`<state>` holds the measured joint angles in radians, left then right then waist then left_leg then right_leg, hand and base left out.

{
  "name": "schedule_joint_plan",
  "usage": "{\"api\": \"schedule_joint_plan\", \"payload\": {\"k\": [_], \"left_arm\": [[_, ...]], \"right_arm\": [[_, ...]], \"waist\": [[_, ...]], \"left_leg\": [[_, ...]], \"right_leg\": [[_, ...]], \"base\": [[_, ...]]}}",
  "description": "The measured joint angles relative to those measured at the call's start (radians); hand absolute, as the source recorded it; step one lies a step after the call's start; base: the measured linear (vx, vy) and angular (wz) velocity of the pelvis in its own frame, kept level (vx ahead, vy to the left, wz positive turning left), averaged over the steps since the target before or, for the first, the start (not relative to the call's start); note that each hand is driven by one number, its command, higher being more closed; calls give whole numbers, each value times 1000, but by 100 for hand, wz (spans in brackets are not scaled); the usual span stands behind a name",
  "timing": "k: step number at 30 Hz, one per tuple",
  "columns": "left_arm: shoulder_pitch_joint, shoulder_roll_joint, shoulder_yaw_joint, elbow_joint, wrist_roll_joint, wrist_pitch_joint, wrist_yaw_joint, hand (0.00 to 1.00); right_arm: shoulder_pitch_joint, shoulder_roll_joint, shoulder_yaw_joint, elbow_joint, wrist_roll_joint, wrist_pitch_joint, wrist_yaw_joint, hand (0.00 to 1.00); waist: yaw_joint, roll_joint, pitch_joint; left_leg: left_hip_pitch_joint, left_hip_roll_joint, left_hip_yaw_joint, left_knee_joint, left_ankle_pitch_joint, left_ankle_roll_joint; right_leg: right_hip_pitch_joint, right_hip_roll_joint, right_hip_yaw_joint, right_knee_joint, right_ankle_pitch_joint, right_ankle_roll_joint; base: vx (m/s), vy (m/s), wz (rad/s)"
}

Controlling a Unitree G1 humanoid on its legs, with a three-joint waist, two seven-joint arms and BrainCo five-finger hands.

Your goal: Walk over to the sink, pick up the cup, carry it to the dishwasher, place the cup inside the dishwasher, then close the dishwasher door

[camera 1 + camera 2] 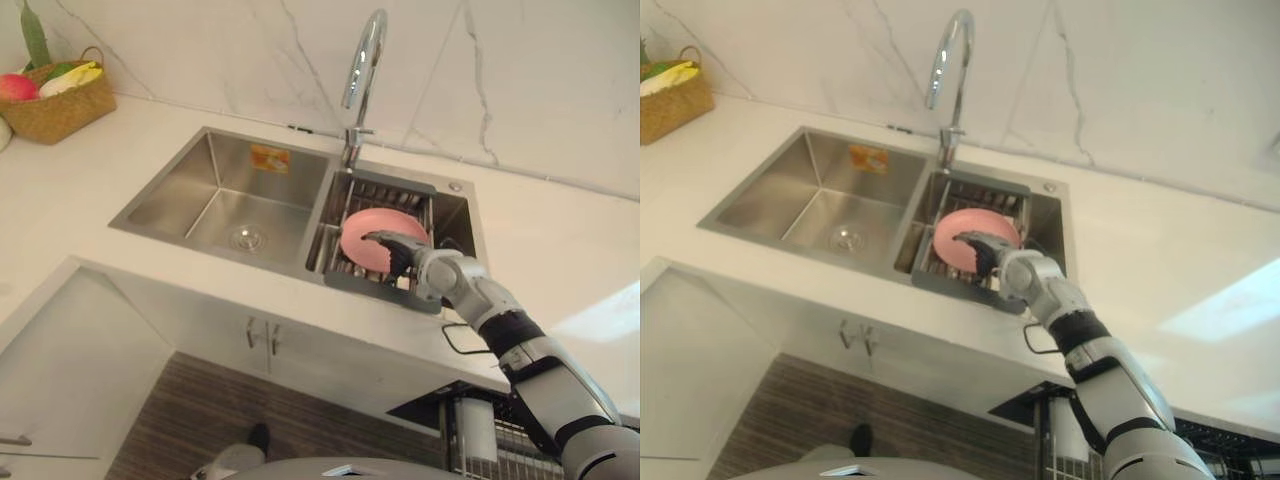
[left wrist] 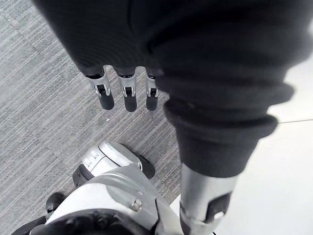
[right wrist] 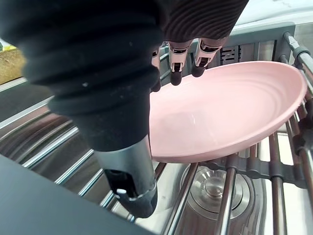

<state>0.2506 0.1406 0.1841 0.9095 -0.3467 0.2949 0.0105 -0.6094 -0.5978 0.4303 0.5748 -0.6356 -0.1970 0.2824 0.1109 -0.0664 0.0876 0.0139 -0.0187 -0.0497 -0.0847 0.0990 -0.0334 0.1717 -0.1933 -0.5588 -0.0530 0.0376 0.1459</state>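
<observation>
The near edge of the pink plate [image 1: 360, 225] is covered by the right hand [image 1: 400, 255], and in the right wrist view 1 side of it is hidden behind the hand's dark cover. The floor of the right basin [image 1: 452, 215] is largely concealed under the drying rack [image 1: 385, 193] and the plate. The woven basket [image 1: 60, 110] is cut off by the left edge. The wire rack [image 1: 505, 440] at the lower right is cut by the bottom edge. The orange sticker [image 1: 269, 157] is too small to be read.
</observation>
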Motion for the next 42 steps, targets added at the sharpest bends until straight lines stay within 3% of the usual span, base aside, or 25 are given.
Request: {"api": "schedule_joint_plan", "payload": {"k": [7,17,28,29,34,42], "left_arm": [[1,14,-32,-2,0,0,0,0],[1,16,-56,-5,0,-3,1,0],[1,16,-69,-4,6,-22,-1,0],[1,16,-70,-4,8,-24,-2,0],[1,15,-71,4,19,-35,-4,0],[0,17,-76,5,27,-42,-10,0]], "right_arm": [[0,-10,0,16,-117,4,-12,0],[11,4,-1,91,-313,117,-152,0],[15,38,-23,177,-354,162,-276,0],[14,38,-28,189,-354,162,-285,100],[12,43,-45,200,-354,176,-320,100],[-1,50,-42,231,-354,150,-363,100]], "waist": [[-1,1,1],[3,14,14],[24,20,18],[28,20,19],[28,23,32],[45,23,39]], "left_leg": [[5,2,8,0,3,4],[8,2,9,0,2,3],[7,-1,-6,0,3,4],[8,-1,-8,0,5,7],[15,-5,-30,0,7,5],[21,-4,-31,-1,6,3]], "right_leg": [[1,1,3,0,0,0],[2,1,2,2,-1,-1],[7,1,-5,5,-10,-9],[8,1,-7,7,-12,-9],[27,0,-30,12,-19,-8],[33,1,-31,13,-21,-8]], "base": [[16,-2,-3],[0,0,0],[1,1,3],[0,0,5],[3,4,13],[-1,1,1]]}}
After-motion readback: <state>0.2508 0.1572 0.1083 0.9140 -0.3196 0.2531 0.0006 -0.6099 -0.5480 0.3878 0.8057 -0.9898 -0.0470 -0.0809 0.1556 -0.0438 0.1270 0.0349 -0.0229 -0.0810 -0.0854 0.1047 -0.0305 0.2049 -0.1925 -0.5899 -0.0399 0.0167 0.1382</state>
